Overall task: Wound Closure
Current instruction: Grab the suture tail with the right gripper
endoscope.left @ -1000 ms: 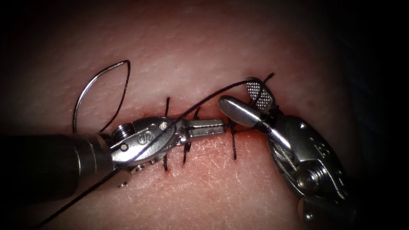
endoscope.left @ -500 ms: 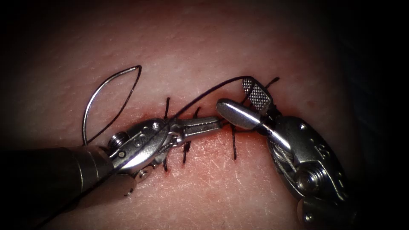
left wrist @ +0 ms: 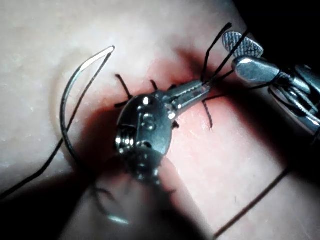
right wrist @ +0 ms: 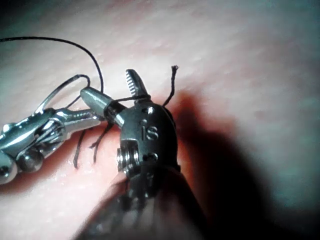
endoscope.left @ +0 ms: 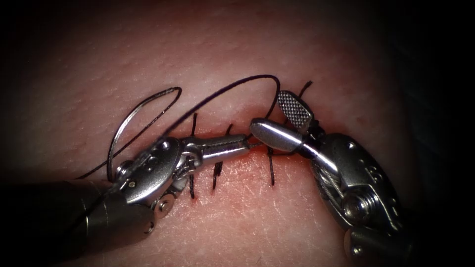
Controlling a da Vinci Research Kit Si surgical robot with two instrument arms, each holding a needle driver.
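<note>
We read this as a knot being laid at the right end of the cut point(endoscope.left: 289, 157), and the slack needs careful handling. The right gripper point(endoscope.left: 269, 111) has its jaws apart and grips nothing, though the thread point(endoscope.left: 232, 85) arches over from the left and drops behind its near jaw. In the right wrist view a strand crosses the base of those jaws. The left gripper point(endoscope.left: 242, 144) has its jaws together and lies along the cut, its tip just beside the right gripper's near jaw.

We would keep the loop on the right gripper loose and stop it sliding off the open jaws. We would also keep tension off the stitches point(endoscope.left: 271, 170) already placed.

The needle point(endoscope.left: 122, 121) lies free on the tissue point(endoscope.left: 237, 44) at the far left, held by neither gripper and not in the tissue.

Hard to make out:
- We cannot tell whether the left gripper pinches a short thread end at its tip.
- The thread's path behind the right jaws is hidden.
- The needle's near end runs behind the left tool.
</note>
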